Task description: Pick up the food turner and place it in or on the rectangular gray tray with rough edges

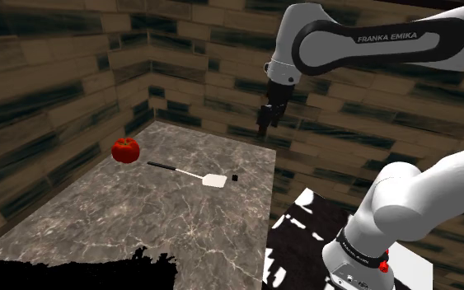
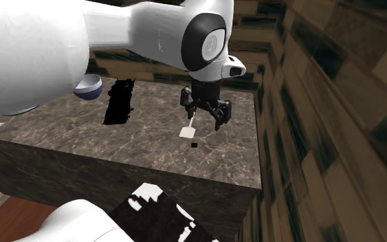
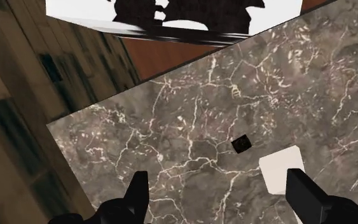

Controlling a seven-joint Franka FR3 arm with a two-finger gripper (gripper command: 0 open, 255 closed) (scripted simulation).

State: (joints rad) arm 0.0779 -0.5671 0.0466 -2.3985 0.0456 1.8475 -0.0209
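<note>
The food turner [image 1: 190, 174] lies flat on the marble table [image 1: 139, 226], its thin black handle pointing toward a tomato and its white blade [image 1: 214, 180] toward the shoulder view's right. My gripper [image 1: 265, 126] hangs open well above the table, up and to the right of the blade, holding nothing. In the second exterior view the gripper [image 2: 204, 117] hovers just over the blade [image 2: 189, 130]. In the wrist view the blade [image 3: 282, 168] lies beside one fingertip [image 3: 306, 191], with the gripper [image 3: 220, 197] over bare marble. A flat black ragged-edged shape [image 1: 73, 273], apparently the tray, lies at the table's near end.
A red tomato [image 1: 125, 149] sits near the handle's end. A tiny black cube [image 1: 236, 176] rests just beyond the blade. A bluish bowl [image 2: 89, 86] peeks out from behind the arm next to the black shape [image 2: 119, 103]. Brick-patterned walls close in on two sides.
</note>
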